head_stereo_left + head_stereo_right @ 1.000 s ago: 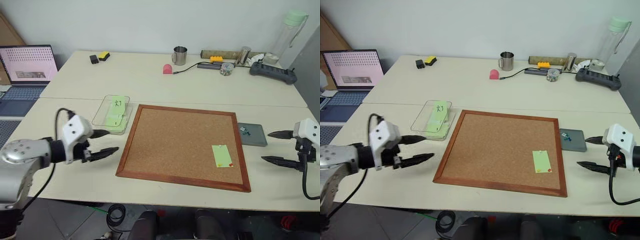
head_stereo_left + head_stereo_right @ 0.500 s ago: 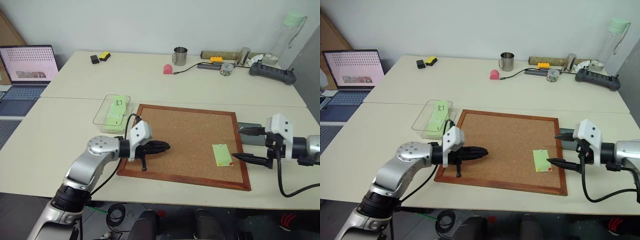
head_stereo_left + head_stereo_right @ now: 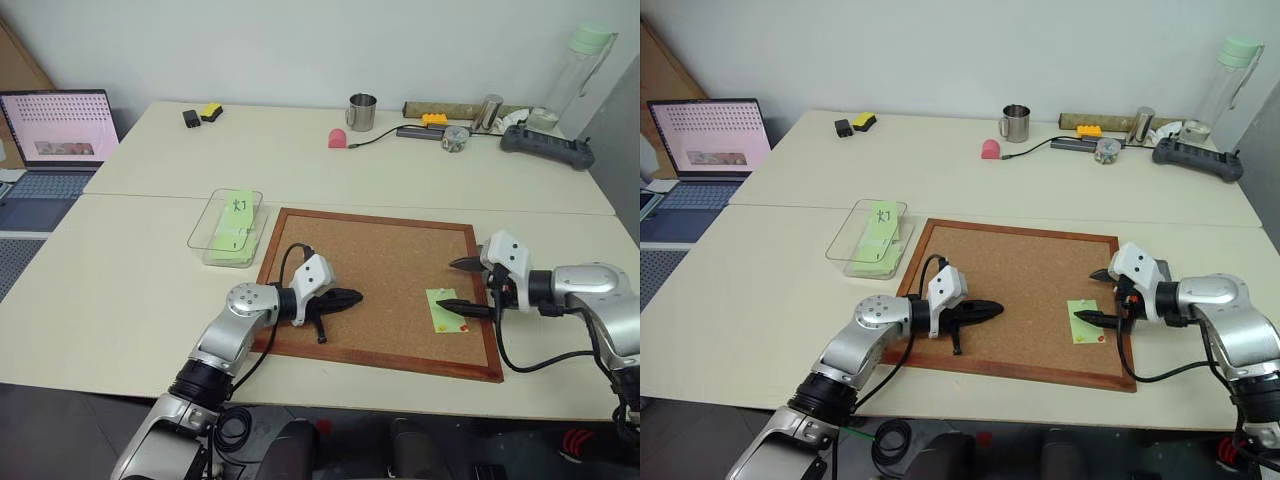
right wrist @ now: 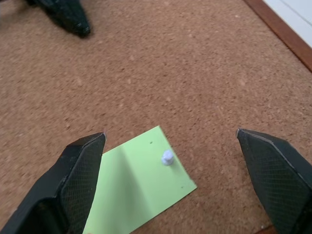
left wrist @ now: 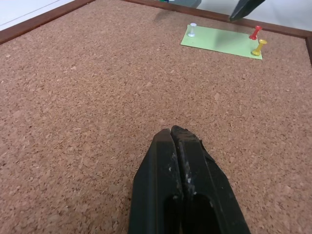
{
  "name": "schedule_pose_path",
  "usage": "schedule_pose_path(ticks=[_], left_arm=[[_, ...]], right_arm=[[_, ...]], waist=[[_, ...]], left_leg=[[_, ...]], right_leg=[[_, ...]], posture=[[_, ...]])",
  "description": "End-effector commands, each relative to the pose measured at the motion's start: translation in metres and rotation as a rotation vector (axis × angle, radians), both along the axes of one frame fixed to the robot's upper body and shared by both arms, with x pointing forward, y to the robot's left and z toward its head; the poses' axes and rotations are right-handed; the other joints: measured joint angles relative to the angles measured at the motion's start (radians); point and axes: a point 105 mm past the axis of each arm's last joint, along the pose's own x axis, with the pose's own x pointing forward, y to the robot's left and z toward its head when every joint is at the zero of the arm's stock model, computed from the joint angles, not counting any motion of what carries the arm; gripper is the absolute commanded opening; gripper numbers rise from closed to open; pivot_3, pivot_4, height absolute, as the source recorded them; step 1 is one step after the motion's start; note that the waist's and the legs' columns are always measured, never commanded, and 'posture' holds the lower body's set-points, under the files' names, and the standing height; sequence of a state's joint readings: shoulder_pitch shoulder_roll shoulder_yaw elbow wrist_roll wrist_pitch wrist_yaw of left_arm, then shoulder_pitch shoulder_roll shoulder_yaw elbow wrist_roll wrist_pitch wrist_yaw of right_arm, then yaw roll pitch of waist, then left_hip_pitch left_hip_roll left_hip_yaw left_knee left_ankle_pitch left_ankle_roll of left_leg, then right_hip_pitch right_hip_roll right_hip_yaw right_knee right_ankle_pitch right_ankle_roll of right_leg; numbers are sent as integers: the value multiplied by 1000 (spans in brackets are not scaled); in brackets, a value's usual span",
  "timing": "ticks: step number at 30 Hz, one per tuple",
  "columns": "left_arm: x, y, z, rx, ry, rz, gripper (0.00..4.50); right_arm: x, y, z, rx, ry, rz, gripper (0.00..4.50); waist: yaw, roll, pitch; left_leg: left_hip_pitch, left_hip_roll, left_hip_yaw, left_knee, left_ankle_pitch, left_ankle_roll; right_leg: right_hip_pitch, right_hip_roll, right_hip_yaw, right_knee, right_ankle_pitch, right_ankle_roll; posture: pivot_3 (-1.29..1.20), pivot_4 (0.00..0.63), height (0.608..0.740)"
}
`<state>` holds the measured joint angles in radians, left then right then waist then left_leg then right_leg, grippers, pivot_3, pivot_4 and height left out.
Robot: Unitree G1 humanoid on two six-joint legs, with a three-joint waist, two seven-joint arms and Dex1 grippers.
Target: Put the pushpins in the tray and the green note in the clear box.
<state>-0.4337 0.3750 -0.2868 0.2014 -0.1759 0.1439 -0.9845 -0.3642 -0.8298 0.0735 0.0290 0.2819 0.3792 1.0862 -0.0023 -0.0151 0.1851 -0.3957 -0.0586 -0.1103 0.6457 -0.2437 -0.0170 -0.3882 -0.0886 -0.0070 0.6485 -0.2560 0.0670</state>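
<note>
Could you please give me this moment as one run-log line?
left gripper: shut, empty, over cork board | right gripper: open, straddling green note | pushpins: in note | clear box: holds written notes

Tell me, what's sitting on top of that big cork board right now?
A plain green note lies near one corner of the cork board, held by three pushpins: white, red and yellow. What's beneath the note is covered.

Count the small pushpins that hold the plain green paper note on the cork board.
3: a white pushpin at one end of the note, a red pushpin and a yellow pushpin at the other end.
</note>
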Motion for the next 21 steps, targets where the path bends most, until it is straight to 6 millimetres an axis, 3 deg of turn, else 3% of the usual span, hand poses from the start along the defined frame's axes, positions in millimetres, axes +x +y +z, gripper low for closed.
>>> schedule_pose_path(ticks=[1,5,14,19,21], left_arm=[[1,3,-5,20,4,17,0],[0,2,-6,21,5,15,0],[-5,2,-8,27,9,16,0],[-4,2,-8,29,8,21,0],[-4,2,-8,29,8,21,0]], right_arm=[[6,-2,1,-12,-35,8,4042],[7,-2,-2,-5,-27,12,3033],[1,-1,-10,-8,10,36,1405],[0,0,-10,-9,19,42,223],[0,1,-9,-8,18,46,10]], waist=[[0,0,0],[0,0,0],[0,1,0],[0,1,0],[0,1,0]], left_leg=[[0,0,0,0,0,0],[0,0,0,0,0,0],[1,0,0,0,0,0],[1,0,0,0,0,0],[1,0,0,0,0,0]], right_leg=[[0,0,0,0,0,0],[0,0,0,0,0,0],[0,0,0,1,0,0],[0,0,0,1,0,0],[0,0,0,1,0,0]], posture=[[0,150,740],[0,150,740],[0,150,740],[0,150,740],[0,150,740]])
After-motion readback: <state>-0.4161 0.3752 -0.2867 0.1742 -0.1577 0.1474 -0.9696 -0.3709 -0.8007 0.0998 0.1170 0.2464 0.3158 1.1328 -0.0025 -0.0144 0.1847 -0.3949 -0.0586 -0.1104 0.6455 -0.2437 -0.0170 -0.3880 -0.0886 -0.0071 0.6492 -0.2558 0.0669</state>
